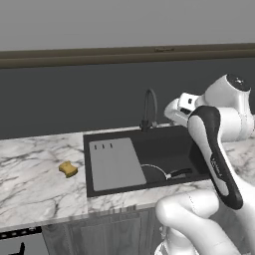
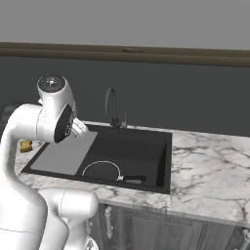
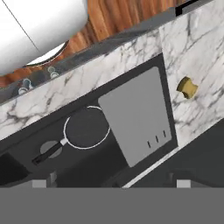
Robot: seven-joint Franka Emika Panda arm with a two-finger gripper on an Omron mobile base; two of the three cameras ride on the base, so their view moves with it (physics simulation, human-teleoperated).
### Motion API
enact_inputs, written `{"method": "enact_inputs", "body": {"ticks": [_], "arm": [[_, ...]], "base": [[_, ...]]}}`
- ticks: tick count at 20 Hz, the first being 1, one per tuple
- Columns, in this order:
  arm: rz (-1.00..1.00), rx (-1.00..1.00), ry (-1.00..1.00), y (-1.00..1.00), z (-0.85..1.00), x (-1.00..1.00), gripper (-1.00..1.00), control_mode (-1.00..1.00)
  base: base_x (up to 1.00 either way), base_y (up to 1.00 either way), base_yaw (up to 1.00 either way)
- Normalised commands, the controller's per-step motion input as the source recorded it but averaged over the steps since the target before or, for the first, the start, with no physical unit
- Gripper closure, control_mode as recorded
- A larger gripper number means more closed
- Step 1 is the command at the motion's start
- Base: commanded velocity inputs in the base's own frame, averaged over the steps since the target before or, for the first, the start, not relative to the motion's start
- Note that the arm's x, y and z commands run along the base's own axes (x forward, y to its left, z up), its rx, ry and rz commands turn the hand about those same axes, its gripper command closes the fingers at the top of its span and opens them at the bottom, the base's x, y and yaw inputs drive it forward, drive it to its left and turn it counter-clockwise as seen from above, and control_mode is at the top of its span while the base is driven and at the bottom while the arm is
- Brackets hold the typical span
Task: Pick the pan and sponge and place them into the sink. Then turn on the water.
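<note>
On the left of the marble tabletop (image 1: pixel 35 174), well apart from the basin, the sponge (image 1: pixel 68 169) lies by itself, a small yellow-orange block with nothing touching it; the hand view shows it on the marble just beyond the drainboard's far edge, and in the right base view a sliver of it peeks out behind the robot's arm. Next comes the grey drainboard panel (image 1: pixel 115 163), bare, covering the left portion of the sink (image 1: pixel 94 144). To its right, down in the open black basin, the pan (image 1: pixel 152 172) rests flat on the bottom near the front wall, its pale rim ringing a dark disc and its short handle pointing right, so I judge the first part of the job done: the pan is already in the sink. Behind it, at the back edge, the dark arched faucet (image 1: pixel 149 109) stands with no blue stream falling from its spout, so the water is not running. Furthest right, the arm is raised high above the basin and the hand looks down on the whole sink from above; the hand is empty, nothing is caught between the jaws, but whether they are spread or pressed together I cannot tell, since the tips barely show at the bottom of the hand view. What remains, as I read it, is two of three parts: fetching the sponge from the far left tabletop and dropping it into the basin, then working the faucet to start the water.
</note>
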Motion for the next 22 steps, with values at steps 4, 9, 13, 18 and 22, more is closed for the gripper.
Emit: {"method": "enact_inputs", "body": {"ticks": [4,9,13,18,22], "arm": [[0.52,-0.35,0.02,1.00,0.09,-0.43,-1.00,-1.00],[0.51,-0.32,0.00,1.00,-0.21,-0.10,-1.00,-1.00],[0.49,-0.15,0.02,1.00,-0.38,0.35,-1.00,-1.00],[0.37,-0.12,0.04,1.00,-0.27,0.39,-1.00,-1.00],[0.24,-0.05,0.04,0.79,-0.39,0.62,-1.00,-1.00]], "base": [[0.00,0.00,0.00],[0.00,0.00,0.00],[0.00,0.00,0.00],[0.00,0.00,0.00],[0.00,0.00,0.00]]}}
